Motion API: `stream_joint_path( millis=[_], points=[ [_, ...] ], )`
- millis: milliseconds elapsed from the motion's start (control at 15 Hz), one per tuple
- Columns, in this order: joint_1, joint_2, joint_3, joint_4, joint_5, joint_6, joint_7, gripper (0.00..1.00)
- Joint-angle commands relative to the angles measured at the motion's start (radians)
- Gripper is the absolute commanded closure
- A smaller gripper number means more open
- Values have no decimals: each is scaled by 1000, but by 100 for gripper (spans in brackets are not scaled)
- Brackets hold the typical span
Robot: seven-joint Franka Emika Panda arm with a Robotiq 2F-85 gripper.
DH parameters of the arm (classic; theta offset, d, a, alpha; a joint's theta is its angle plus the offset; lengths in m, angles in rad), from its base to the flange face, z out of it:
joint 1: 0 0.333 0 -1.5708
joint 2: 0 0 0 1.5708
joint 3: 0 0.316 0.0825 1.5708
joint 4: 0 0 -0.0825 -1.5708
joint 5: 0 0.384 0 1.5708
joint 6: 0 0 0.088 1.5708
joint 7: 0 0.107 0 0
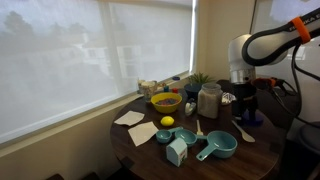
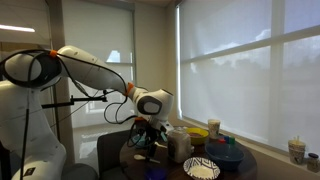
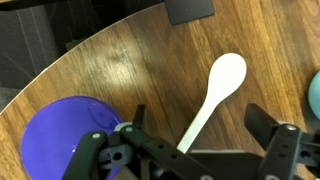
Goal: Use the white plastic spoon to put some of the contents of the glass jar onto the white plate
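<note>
The white plastic spoon (image 3: 222,80) lies flat on the wooden table, bowl away from me. Its handle runs back between my fingers. My gripper (image 3: 198,128) hovers over the handle, open, with both fingers clear of it. In an exterior view the spoon (image 1: 244,134) lies near the table edge below my gripper (image 1: 243,104). The glass jar (image 1: 209,100) stands upright mid-table, pale whitish inside, and also shows beside my gripper (image 2: 150,136) as the jar (image 2: 180,143). A round white plate (image 2: 202,168) with dark markings sits at the near table edge.
A dark blue-purple disc (image 3: 58,138) lies just beside the spoon handle. A yellow bowl (image 1: 165,100), a lemon (image 1: 167,122), teal measuring cups (image 1: 216,148) and paper napkins (image 1: 142,133) are spread over the round table (image 1: 150,158). The window blind stands behind.
</note>
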Motion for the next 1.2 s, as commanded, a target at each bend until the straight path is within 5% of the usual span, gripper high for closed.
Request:
stream_joint_path(
  millis=[0,133,267,1000,1067,1133],
  points=[
    [-5,20,31,-18,-56,57,120,0],
    [-4,25,38,-25,-78,74,159,1],
    [-3,29,40,-27,-89,82,184,26],
    [-1,31,43,-27,-99,98,220,98],
    [-1,31,43,-26,-100,98,223,55],
    [-2,30,44,-24,-102,97,225,58]
  ],
)
